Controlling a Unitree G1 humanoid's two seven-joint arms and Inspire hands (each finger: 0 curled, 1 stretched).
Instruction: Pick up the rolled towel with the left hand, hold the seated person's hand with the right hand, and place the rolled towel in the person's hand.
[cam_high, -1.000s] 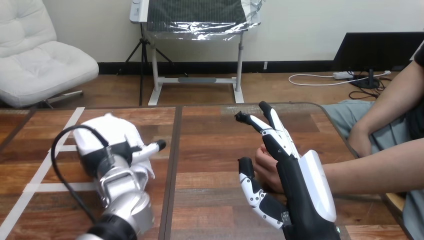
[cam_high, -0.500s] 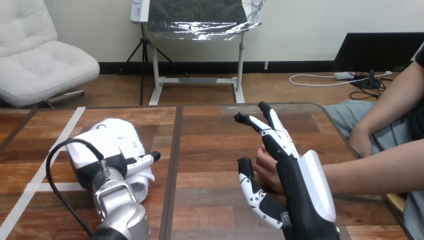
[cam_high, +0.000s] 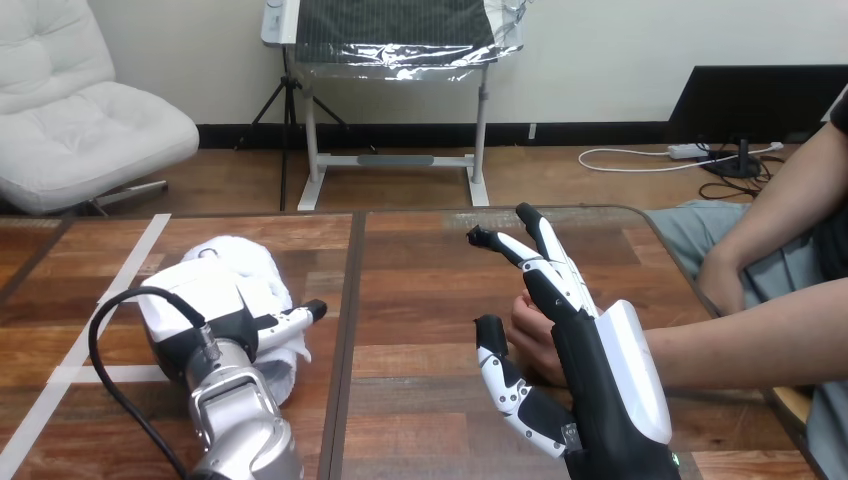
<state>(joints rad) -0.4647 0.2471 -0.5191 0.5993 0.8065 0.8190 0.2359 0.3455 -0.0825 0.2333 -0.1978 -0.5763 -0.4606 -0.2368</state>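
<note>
Head view is showing the left arm (cam_high: 245, 430) at the bottom edge, its silver forearm cut off there. The right hand (cam_high: 600, 370) is standing up from the same edge with its wrist cut off and its white-shelled back facing the camera. Its fingers (cam_high: 545, 265) are pointing straight up the desk (cam_high: 420, 290) and its thumb (cam_high: 497, 365) is sticking out to the left, so it is gripping nothing. The person's hand (cam_high: 532, 335) is sitting just behind that palm. It is showing in the gap between thumb and fingers and is otherwise hidden, so whether the two are touching is hard to tell. The person's forearm (cam_high: 750, 340) is running off the right edge. Farther left, the left hand (cam_high: 200, 305) is lying over the towel (cam_high: 262, 272) and covering its middle, so whether it is gripping the towel cannot be told. The towel is white, soft and rolled. It is resting on the desk's left half and bulging out past the hand on the far side and the right.
</note>
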